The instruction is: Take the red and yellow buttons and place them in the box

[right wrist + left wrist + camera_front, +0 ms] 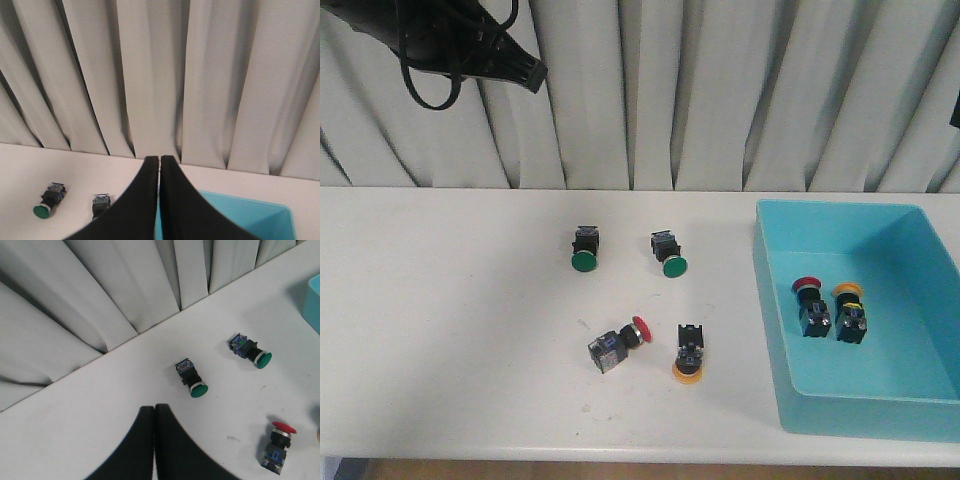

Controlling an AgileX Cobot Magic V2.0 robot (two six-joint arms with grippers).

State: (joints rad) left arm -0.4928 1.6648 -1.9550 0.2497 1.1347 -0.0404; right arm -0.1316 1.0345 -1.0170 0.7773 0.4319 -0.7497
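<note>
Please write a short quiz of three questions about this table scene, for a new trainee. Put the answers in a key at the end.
1. True or false: the turquoise box already holds one red button and one yellow button.
2. How many green buttons lie on the table? A) one B) two C) three
3. Fill in: the red button on the table lies beside a button with a ___ cap.

Key:
1. True.
2. B: one and another.
3. Yellow.
</note>
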